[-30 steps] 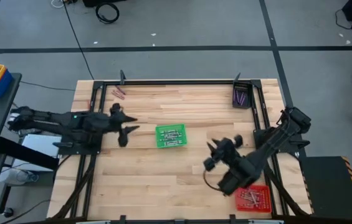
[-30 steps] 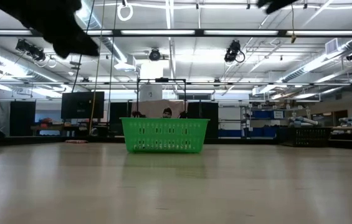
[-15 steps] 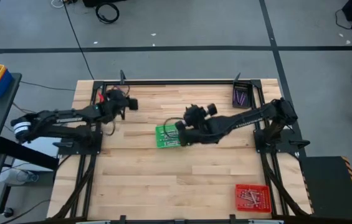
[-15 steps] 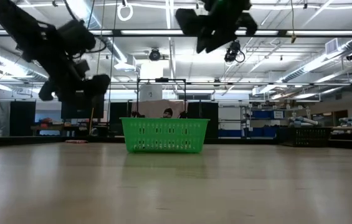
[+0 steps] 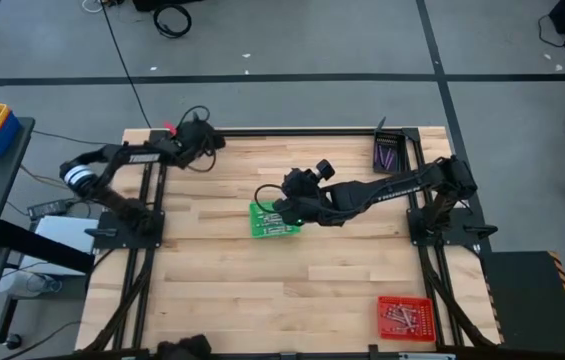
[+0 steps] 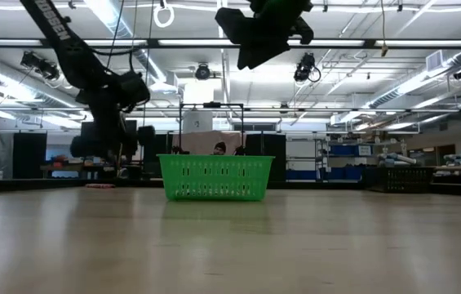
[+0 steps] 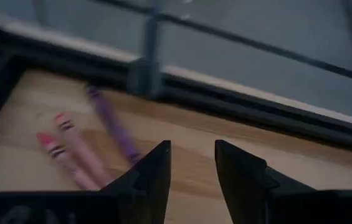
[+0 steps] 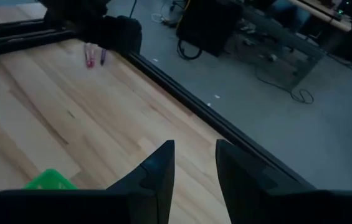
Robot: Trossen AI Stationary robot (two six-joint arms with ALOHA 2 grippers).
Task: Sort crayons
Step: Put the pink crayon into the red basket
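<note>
Three crayons lie flat on the wood in the table's far left corner: a purple one (image 7: 110,121), a pink one (image 7: 79,149) and a red one (image 7: 52,148). My left gripper (image 7: 192,165) hangs open just over the wood beside them, the purple crayon's end close to one finger; nothing is between the fingers. In the high view my left gripper (image 5: 212,140) covers that corner. My right gripper (image 8: 194,165) is open and holds nothing, high above the green tray (image 5: 272,228), where the high view shows it (image 5: 278,205).
A black tray (image 5: 386,155) holding purple crayons sits at the far right corner. A red tray (image 5: 405,317) with crayons is at the near right. A black rail (image 7: 144,68) frames the table's far edge just past the crayons. Bare wood lies between the trays.
My left gripper has swung from the table's middle left to the far left corner, sinking and rolling, and now hangs by the crayons. My right gripper has swept from the table's middle right to above the green tray, then stopped there.
</note>
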